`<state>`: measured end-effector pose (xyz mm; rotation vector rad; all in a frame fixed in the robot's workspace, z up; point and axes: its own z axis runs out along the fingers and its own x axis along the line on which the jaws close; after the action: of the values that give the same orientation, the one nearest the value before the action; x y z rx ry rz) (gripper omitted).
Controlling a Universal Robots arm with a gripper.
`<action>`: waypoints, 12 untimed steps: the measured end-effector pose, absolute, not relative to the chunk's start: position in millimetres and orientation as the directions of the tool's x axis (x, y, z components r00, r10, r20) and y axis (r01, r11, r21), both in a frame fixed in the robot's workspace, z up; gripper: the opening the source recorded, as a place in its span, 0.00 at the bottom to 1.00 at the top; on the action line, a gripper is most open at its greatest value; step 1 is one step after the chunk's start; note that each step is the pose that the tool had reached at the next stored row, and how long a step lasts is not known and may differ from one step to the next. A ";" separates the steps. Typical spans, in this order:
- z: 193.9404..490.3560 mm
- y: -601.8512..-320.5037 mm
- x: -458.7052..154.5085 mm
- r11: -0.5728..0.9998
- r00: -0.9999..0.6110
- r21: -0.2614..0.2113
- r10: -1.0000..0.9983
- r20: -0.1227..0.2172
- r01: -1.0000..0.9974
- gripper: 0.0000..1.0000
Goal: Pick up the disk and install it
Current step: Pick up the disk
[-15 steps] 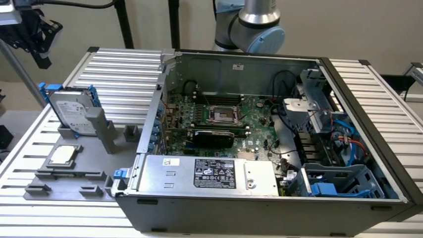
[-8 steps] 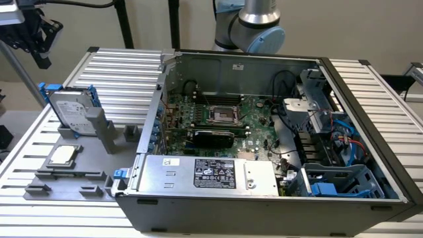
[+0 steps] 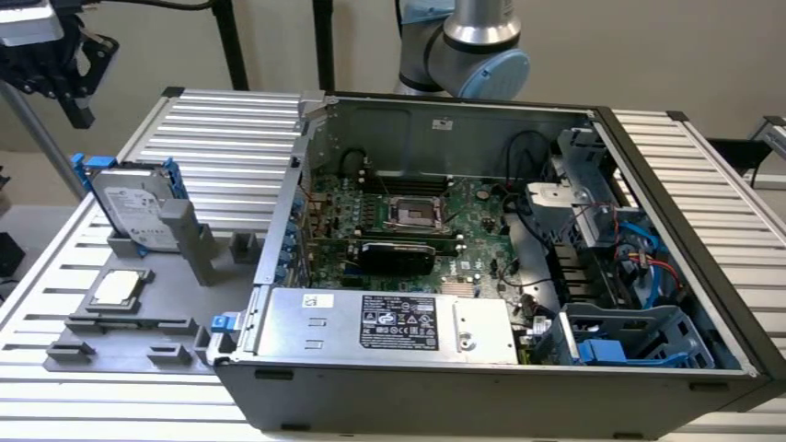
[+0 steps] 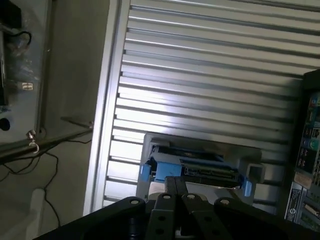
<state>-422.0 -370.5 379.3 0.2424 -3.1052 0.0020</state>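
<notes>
Pincer (image 4: 176, 181), fingers together and empty, above the blue-framed disk (image 4: 200, 171) upright in its grey holder (image 3: 187, 241); white label illegible.

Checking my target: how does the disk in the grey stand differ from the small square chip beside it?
The disk stands on edge, leaning; the chip lies flat. The disk is larger, rectangular, with a blue bracket; the chip is small, square, without blue. The disk carries a white label; the chip's top is plain. Both are silver-grey, on the grey fixture.
</notes>
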 end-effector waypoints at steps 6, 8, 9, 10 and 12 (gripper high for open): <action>379.2 -370.5 -422.0 0.965 -0.965 0.001 -0.261 0.027 -0.261 0.11; 379.1 -370.5 -422.0 0.955 -0.955 0.001 -0.296 0.027 -0.296 0.11; 379.2 -370.5 -422.0 0.949 -0.949 0.001 -0.314 0.027 -0.315 0.11; 379.1 -370.5 -422.0 0.943 -0.943 0.001 -0.331 0.027 -0.331 0.11; 379.1 -370.5 -422.0 0.931 -0.930 0.001 -0.366 0.027 -0.366 0.11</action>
<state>-422.0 -370.5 379.1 0.5798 -3.0606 0.0067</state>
